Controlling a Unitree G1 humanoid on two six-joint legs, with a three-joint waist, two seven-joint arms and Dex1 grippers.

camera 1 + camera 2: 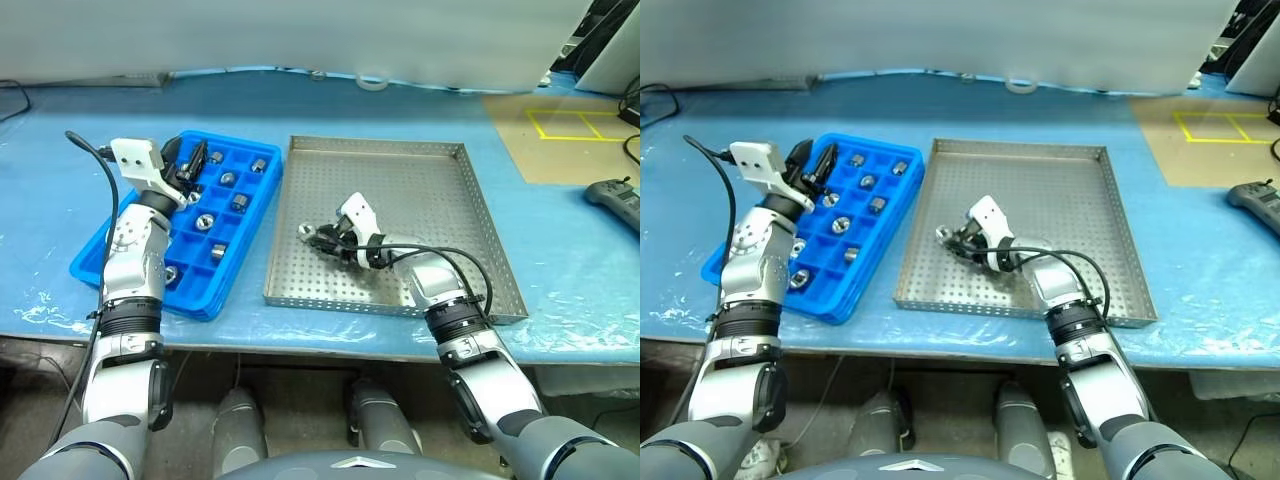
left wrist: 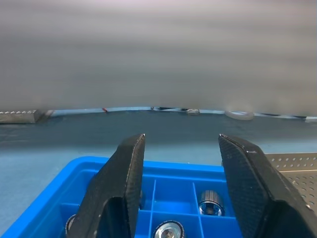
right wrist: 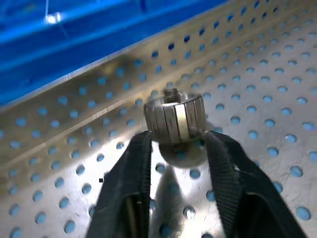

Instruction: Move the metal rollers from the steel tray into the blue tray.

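Ribbed black fingers point(image 3: 225, 168) of the right tool point(image 3: 176, 141) are closing on one shiny grey ridged metal roller point(image 3: 175, 118) on the perforated silver steel tray point(image 1: 440, 190). Angled forward, the left tool point(image 2: 181, 163) hangs released above the bright blue gridded plastic tray point(image 1: 100, 255); its wrist view shows more rollers point(image 2: 210, 202) seated in compartments.

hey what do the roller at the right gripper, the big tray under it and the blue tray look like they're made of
Roller: metal, shiny grey, ribbed side catching highlights.
Steel tray: sheet metal, probably steel; dull silver, perforated floor that mirrors light.
Blue tray: looks like moulded plastic; uniform bright blue, thin grid walls.
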